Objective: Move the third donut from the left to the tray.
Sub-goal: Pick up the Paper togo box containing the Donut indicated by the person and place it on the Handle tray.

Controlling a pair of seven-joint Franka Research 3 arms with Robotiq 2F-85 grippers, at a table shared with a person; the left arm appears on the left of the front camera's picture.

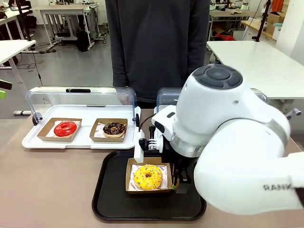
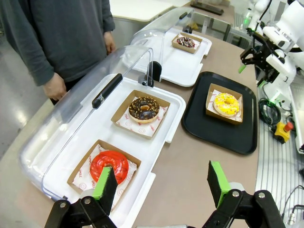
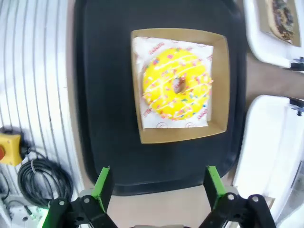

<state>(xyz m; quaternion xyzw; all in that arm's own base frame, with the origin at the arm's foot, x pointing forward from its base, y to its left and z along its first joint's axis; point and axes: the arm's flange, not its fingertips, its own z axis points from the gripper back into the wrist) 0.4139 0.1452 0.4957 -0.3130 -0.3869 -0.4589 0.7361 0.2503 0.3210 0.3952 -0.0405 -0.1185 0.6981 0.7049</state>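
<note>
A: Since the black tray already carries the yellow-iced donut in its cardboard holder, what remains?

B: Right gripper, at three o'clock, spread and empty: retreat straight, avoiding the holder.

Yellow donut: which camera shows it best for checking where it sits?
The right wrist view: the yellow donut in its holder is seen large from above, on the black tray. The front view shows it smaller, beside the right arm; the left wrist view shows it small and far.

Both grippers, left and right, hold their fingers spread, gripping nothing.
</note>
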